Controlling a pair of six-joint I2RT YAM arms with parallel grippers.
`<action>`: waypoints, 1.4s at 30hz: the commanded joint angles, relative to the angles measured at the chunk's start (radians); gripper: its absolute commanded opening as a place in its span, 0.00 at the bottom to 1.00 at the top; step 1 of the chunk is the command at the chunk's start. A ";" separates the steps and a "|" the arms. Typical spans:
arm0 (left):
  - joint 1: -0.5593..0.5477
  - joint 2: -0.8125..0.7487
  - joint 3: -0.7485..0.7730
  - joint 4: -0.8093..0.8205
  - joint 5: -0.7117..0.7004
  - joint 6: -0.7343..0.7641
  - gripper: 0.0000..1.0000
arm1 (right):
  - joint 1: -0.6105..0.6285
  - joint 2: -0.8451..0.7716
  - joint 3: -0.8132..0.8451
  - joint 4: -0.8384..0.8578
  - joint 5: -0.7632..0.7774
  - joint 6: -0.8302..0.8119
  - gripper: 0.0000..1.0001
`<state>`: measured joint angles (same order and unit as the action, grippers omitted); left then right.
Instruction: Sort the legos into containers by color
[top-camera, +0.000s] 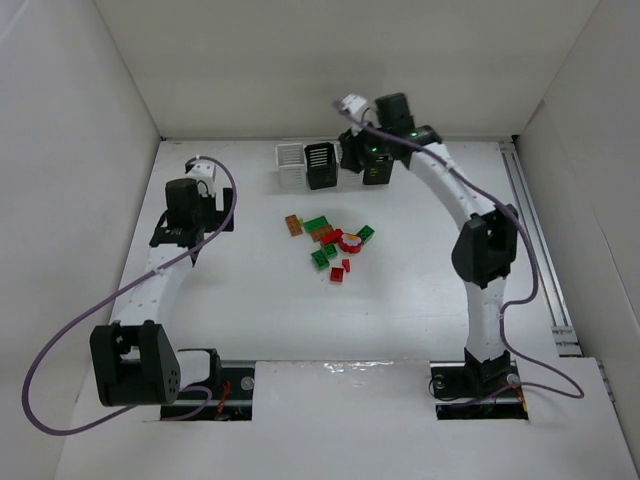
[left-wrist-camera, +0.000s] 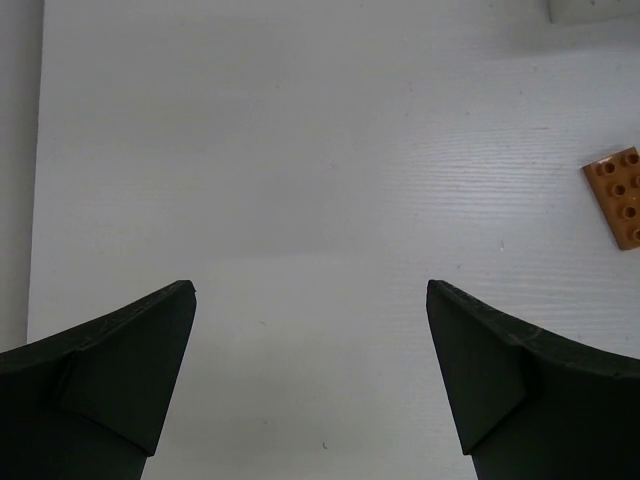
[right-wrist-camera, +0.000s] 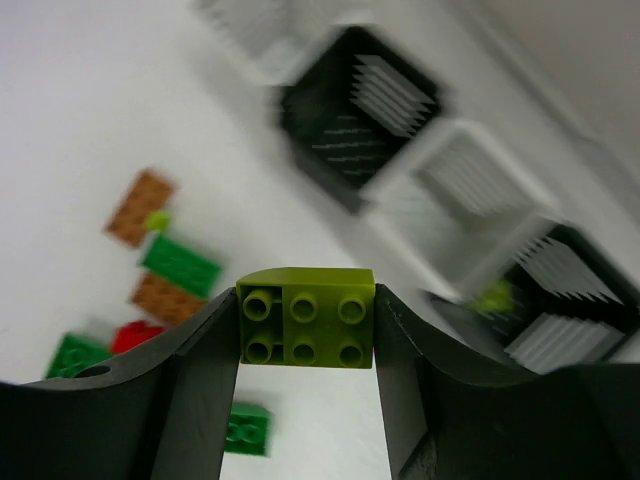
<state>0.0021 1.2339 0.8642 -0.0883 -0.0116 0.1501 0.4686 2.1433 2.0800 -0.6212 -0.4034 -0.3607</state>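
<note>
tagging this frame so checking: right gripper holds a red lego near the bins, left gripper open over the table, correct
Not quite: the lego in the right gripper is yellow-green, not red, as the right wrist view shows. It is near the bins, and the left gripper is open over the table.

Yellow-green lego (right-wrist-camera: 306, 318) held aloft near 4 bins (top-camera: 320, 160); other legos (top-camera: 316, 223) clustered together.

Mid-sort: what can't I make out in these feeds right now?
Top view: the right arm covers the two right-hand bins; their contents are hidden.
Right wrist view: behind the held yellow-green brick, motion blur; the yellow-green blob in the far-right black bin can't be identified.
Left wrist view: the orange brick is cut off by the right edge.
Top view: the lego pile overlaps, too small to count.
</note>
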 joint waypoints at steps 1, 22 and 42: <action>0.006 -0.069 0.032 0.039 0.018 -0.014 0.99 | -0.117 -0.034 0.048 0.026 0.052 0.155 0.24; -0.017 -0.070 0.064 0.035 0.042 -0.004 0.99 | -0.254 0.175 0.218 0.109 0.227 0.247 0.38; -0.017 -0.060 0.044 0.016 0.140 0.040 0.99 | -0.202 0.052 0.099 0.068 -0.295 0.047 0.59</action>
<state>-0.0128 1.1805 0.8925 -0.0799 0.1131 0.1749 0.2359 2.3093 2.2505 -0.5312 -0.4095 -0.1909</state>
